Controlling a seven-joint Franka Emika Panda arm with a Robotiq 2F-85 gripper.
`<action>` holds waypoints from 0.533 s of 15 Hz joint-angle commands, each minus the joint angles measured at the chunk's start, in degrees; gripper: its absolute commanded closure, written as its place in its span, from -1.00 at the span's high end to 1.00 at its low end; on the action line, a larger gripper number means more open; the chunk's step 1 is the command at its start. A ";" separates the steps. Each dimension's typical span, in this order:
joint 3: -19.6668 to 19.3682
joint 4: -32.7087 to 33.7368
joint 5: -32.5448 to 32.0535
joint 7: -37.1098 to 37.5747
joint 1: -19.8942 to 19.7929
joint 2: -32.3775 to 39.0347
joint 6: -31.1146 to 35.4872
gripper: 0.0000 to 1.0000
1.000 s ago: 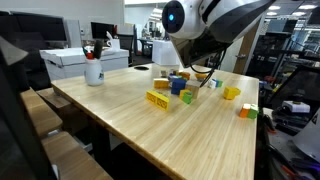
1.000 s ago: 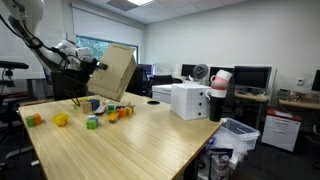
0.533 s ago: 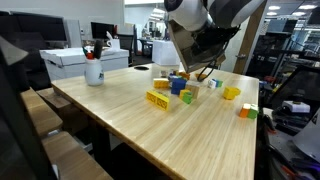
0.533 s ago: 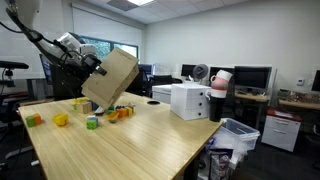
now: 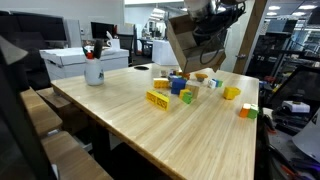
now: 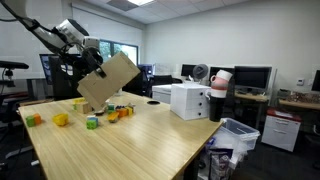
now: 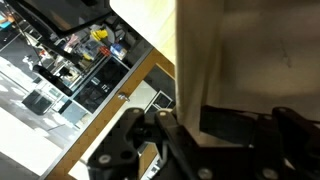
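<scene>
My gripper (image 6: 84,56) is shut on the top edge of a brown cardboard box (image 6: 108,82) and holds it tilted in the air above the table. The box also shows in an exterior view (image 5: 196,44), raised over a cluster of coloured blocks (image 5: 176,88). In the wrist view the box wall (image 7: 250,55) fills the right side, with a black finger (image 7: 235,125) pressed against it. The same blocks show below the box in an exterior view (image 6: 112,113).
A long wooden table (image 5: 150,130) carries a white cup with pens (image 5: 93,70), yellow and green blocks (image 5: 247,112) near an edge, and a small set of white drawers (image 6: 189,100). Office desks, monitors and a bin (image 6: 236,135) stand around.
The gripper has lowered the cardboard box slightly towards the blocks and tilted it further. The blocks on the table have not moved.
</scene>
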 commanded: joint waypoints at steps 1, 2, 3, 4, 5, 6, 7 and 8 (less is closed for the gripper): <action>-0.71 -2.85 4.91 -8.66 -0.88 -6.13 6.12 -0.89; -1.01 -3.16 6.08 -10.87 -0.90 -7.24 7.58 -0.89; -1.29 -3.55 7.06 -12.95 -0.94 -8.18 8.87 -0.89; -1.58 -3.87 8.03 -15.08 -1.01 -9.04 10.01 -0.89; -1.93 -4.24 9.18 -17.41 -1.11 -10.02 11.23 -0.89; -2.30 -4.55 10.62 -19.82 -1.21 -10.92 12.27 -0.89; -2.81 -4.86 12.48 -22.68 -1.36 -11.96 13.32 -0.89; -3.22 -5.10 13.98 -25.13 -1.51 -12.69 13.86 -0.89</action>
